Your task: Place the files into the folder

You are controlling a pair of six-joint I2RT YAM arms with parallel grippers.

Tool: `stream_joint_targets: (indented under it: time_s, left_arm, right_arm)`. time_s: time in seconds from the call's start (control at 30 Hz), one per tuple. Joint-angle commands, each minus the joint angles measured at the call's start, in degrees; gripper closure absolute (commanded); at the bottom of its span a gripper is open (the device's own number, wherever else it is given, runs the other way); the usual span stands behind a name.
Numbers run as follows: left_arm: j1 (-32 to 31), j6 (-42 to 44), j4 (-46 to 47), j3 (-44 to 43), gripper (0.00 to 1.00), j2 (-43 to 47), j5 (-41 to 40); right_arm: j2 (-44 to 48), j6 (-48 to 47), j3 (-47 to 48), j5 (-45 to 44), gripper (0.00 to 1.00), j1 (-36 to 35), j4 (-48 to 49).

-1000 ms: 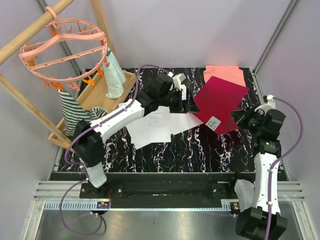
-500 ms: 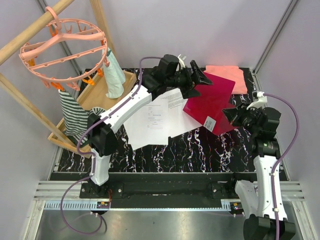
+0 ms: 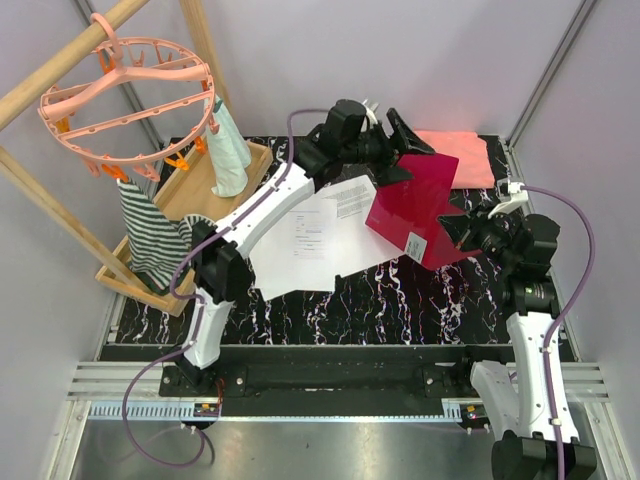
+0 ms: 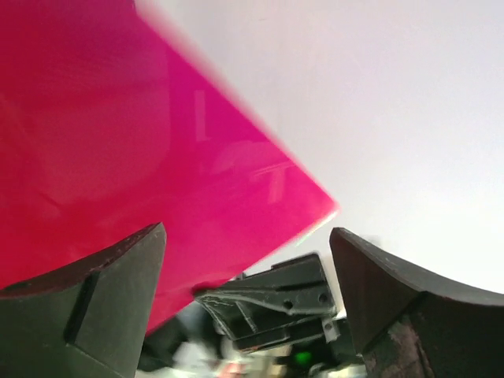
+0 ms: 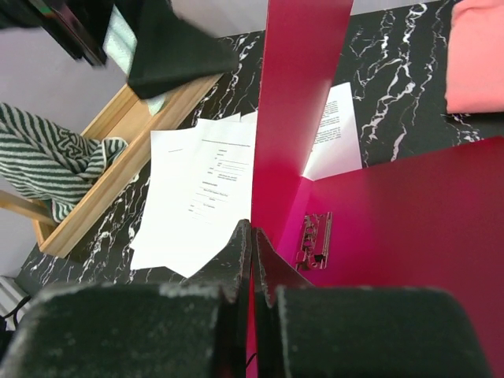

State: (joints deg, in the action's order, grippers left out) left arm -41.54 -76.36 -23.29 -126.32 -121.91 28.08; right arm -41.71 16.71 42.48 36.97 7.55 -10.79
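The crimson folder (image 3: 425, 200) lies open at the right of the table, its cover standing up with a white label (image 3: 413, 243) at the corner. My right gripper (image 3: 458, 230) is shut on the cover's edge (image 5: 253, 228). In the right wrist view the cover (image 5: 295, 94) rises upright and the metal clip (image 5: 315, 239) shows inside. The files (image 3: 305, 240), white printed sheets, lie spread on the table left of the folder (image 5: 205, 197). My left gripper (image 3: 405, 152) is open at the cover's upper edge (image 4: 248, 232), with the cover (image 4: 118, 134) close before its jaws.
A salmon-pink folded cloth (image 3: 462, 150) lies behind the folder at the back right. A wooden tray (image 3: 195, 190) with garments, a striped cloth (image 3: 150, 235) and a pink round clip hanger (image 3: 130, 100) on a wooden frame fill the left side.
The left gripper has swung up and back from the folder's left edge to the top of the cover. The right gripper has raised the cover more upright. The sheets have shifted slightly.
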Motion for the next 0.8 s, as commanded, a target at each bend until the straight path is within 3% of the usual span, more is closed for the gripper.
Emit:
stream_joint_targets:
  time_s: [0.0,0.1,0.13,0.17,0.2,0.27,0.53,0.77]
  left_arm:
    - [-0.9,25.4,0.9,-2.2,0.12,6.8,-5.4]
    - [-3.3,36.8,-0.5,0.0,0.30,11.0,-13.4]
    - [-6.0,40.2,-3.3,-1.8,0.30,11.7,-17.1]
    - [-7.7,47.1,-4.8,-3.0,0.28,11.7,-25.6]
    - [-9.3,50.0,-6.3,-3.9,0.20,11.3,-29.8]
    - [-13.4,54.9,-6.9,-5.9,0.13,10.6,-38.7]
    - [-18.9,59.6,-8.6,-13.5,0.19,3.8,-49.1]
    - [-20.3,62.6,-8.5,-13.3,0.25,1.9,-55.8]
  right_arm:
    - [0.1,-1.0,1.4,1.7,1.00,-1.7,4.3]
    - [-0.4,-1.1,1.5,1.3,1.00,-2.6,3.7]
    - [-0.5,-1.2,1.5,0.8,1.00,-3.0,3.7]
    - [-0.5,-1.4,1.6,0.5,1.00,-3.3,3.5]
    - [-0.6,-1.7,1.6,-0.1,1.00,-3.9,3.2]
    - [-1.0,-1.9,2.1,-0.2,1.00,-4.3,3.0]
    - [-0.9,-2.1,2.2,-0.8,1.00,-5.1,2.4]
    - [-0.6,-2.1,1.8,-1.2,1.00,-5.2,2.5]
